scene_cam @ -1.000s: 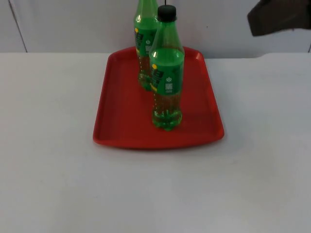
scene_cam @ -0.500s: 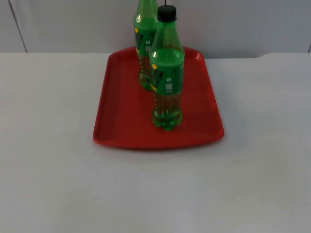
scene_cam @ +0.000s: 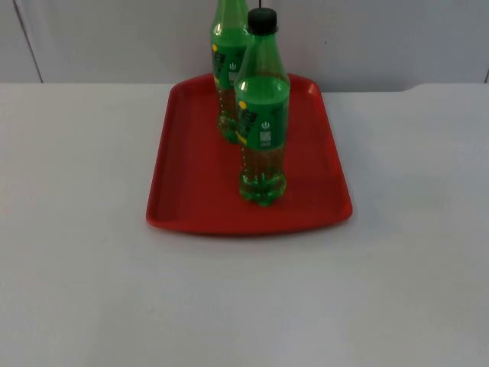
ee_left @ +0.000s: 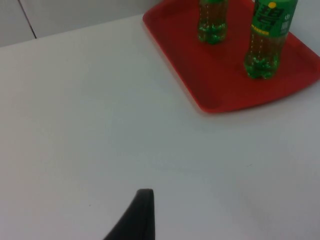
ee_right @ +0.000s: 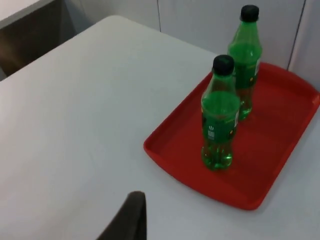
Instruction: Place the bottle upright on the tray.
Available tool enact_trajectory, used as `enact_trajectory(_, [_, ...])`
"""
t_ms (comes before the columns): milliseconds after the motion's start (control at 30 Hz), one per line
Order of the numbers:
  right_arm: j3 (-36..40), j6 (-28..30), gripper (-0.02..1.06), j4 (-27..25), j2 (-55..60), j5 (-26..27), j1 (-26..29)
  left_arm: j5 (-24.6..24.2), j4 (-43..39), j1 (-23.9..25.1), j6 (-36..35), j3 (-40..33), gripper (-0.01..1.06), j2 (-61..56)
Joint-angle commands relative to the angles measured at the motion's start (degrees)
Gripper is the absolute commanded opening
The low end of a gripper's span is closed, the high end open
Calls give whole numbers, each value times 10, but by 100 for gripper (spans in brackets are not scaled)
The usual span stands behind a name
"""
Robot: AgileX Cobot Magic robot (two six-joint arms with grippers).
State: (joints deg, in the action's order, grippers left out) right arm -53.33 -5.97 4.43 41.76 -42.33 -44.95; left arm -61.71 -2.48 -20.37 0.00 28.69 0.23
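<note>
Red tray [scene_cam: 191,176] sits mid-table [scene_cam: 84,290], far edge near the grey partition wall [scene_cam: 382,38]. Two green bottles upright on it: near bottle [scene_cam: 262,115], black cap, stands toward the tray's front centre; far bottle [scene_cam: 229,73] just behind it, toward the back rim, apart from the first. Left claw [ee_left: 142,210] hangs above bare table, well off the tray; right claw [ee_right: 132,215] likewise. One black fingertip visible on each, can't tell whether either is released or clenched.
</note>
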Motion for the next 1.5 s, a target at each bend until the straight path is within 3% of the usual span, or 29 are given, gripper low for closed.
enact_trajectory(0, [10, 29, 105, -15, -17, 3, -4, 1, -2, -2, 0, -3, 105, -2])
enact_trajectory(100, [43, 74, 105, -44, -46, 2, -4, 1, -2, -2, 0, -3, 105, -2])
enact_trajectory(267, [86, 99, 105, -64, -83, 11, -4, 1, -2, -2, 0, -3, 105, -2])
enact_trajectory(900, [215, 103, 105, -78, -305, 6, -4, 1, -2, -2, 0, -3, 105, -2])
enact_trajectory(1067, [217, 103, 105, -89, -361, -31, -4, 1, -2, -2, 0, -3, 105, -2])
enact_trajectory(1200, [217, 103, 105, -91, -416, -92, -4, 1, -2, -2, 0, -3, 105, -2])
enact_trajectory(1467, [219, 103, 105, -73, -418, -167, -4, 1, -2, -2, 0, -3, 105, -2])
